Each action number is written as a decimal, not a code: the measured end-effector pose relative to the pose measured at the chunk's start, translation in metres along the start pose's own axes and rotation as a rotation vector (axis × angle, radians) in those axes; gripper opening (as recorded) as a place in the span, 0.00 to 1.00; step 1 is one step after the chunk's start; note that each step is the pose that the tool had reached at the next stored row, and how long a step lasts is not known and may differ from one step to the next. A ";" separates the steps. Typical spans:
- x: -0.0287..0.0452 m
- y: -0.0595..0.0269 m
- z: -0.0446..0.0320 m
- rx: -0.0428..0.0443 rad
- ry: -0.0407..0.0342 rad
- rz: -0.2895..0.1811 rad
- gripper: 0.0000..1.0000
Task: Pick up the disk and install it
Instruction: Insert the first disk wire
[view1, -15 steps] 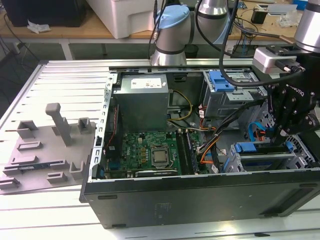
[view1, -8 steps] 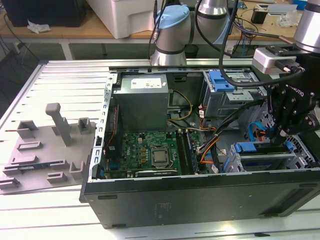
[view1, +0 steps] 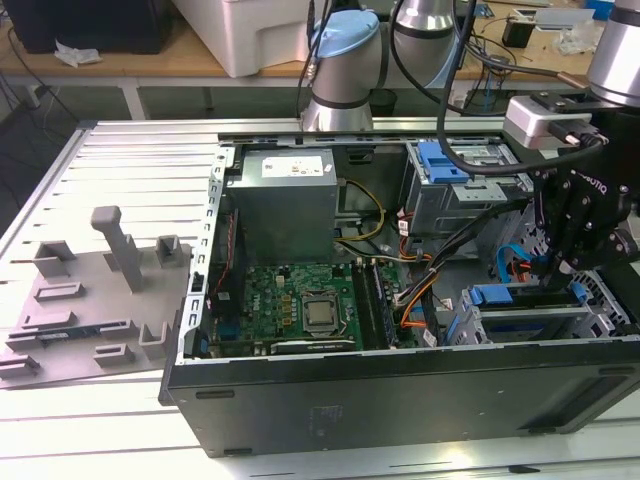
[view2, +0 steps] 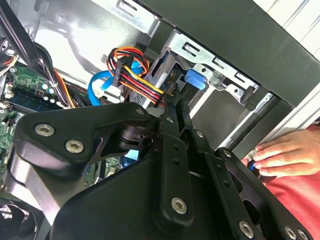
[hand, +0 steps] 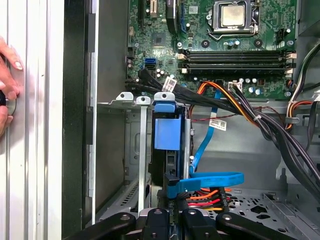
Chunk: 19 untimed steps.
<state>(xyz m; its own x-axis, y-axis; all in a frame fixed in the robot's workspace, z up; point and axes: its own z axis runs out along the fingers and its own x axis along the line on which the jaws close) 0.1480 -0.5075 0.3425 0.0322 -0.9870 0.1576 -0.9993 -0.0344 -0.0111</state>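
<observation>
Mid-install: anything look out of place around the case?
Yes: a person's hand lies on the ribbed white table just outside the black computer case, near where the black gripper works.

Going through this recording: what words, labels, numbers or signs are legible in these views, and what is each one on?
Nothing reads clearly.
Label on the power supply: too small to read.
Lettering on the gripper: partly hidden, not readable whole.
Print on the white cable tag: blurred.
Print on the motherboard: too small to read.
</observation>
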 end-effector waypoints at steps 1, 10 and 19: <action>0.0000 0.0000 0.0000 -0.0001 0.0001 0.001 0.17; -0.0001 0.0000 0.0002 -0.0011 0.0001 0.007 0.17; -0.0011 -0.0001 0.0001 -0.0011 0.0001 0.007 0.17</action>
<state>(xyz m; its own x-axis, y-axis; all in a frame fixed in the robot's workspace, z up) 0.1481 -0.5064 0.3422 0.0256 -0.9872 0.1576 -0.9996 -0.0277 -0.0110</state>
